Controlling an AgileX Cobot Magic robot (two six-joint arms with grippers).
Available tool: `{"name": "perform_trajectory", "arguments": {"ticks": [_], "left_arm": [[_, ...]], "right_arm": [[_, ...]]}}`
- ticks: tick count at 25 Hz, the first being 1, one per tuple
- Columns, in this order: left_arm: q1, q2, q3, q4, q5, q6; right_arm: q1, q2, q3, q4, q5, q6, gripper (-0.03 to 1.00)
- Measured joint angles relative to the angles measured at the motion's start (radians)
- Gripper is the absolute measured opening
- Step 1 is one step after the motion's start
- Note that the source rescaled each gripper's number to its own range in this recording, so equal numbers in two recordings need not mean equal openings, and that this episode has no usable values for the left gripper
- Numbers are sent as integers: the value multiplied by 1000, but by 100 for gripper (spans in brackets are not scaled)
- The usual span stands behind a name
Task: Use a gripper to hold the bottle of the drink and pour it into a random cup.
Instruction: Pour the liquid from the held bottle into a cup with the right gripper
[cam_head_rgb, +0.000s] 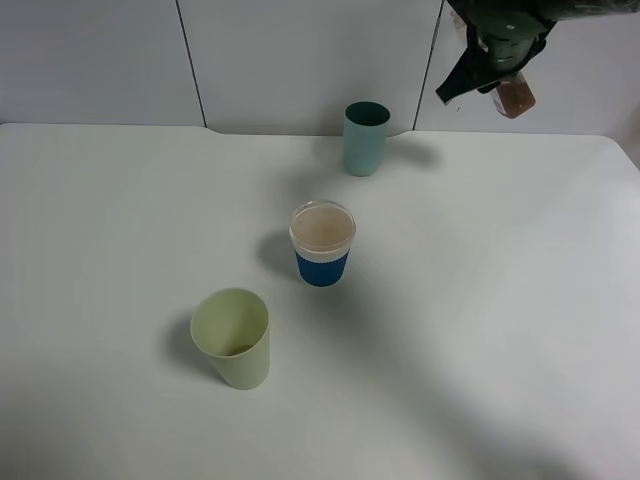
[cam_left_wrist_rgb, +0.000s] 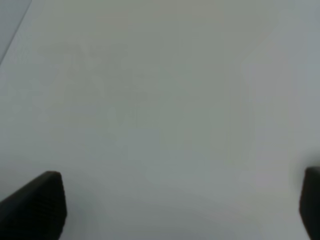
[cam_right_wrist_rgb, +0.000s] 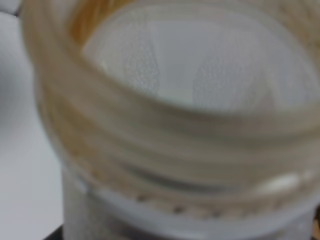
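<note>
My right gripper (cam_head_rgb: 503, 62) is high at the back right, shut on the bottle of the drink (cam_head_rgb: 514, 97), whose brown liquid shows below the black fingers. It hangs to the right of and above the teal cup (cam_head_rgb: 366, 138), which stands upright near the back wall. In the right wrist view the bottle's wide capless neck (cam_right_wrist_rgb: 170, 125) fills the picture, blurred, and hides the fingers. My left gripper (cam_left_wrist_rgb: 182, 207) is open over bare white table; only its two black fingertips (cam_left_wrist_rgb: 37, 205) show, far apart. It is out of the exterior view.
A white cup with a blue sleeve (cam_head_rgb: 322, 243), holding pale brown liquid, stands at mid-table. A pale green cup (cam_head_rgb: 232, 337) stands nearer the front left. The white table (cam_head_rgb: 120, 230) ends at a panelled wall (cam_head_rgb: 300, 50).
</note>
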Motion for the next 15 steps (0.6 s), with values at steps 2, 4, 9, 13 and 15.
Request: {"name": "perform_trajectory", "arguments": {"ticks": [2, 4, 9, 13, 15], "left_arm": [[0, 0, 0, 0, 0, 0], [0, 0, 0, 0, 0, 0], [0, 0, 0, 0, 0, 0], [0, 0, 0, 0, 0, 0], [0, 0, 0, 0, 0, 0]], "right_arm": [[7, 1, 0, -5, -3, 10, 0], [12, 7, 0, -5, -4, 17, 0], [22, 41, -18, -4, 19, 22, 0], [41, 112, -101, -4, 118, 24, 0], [54, 148, -154, -4, 170, 26, 0]]}}
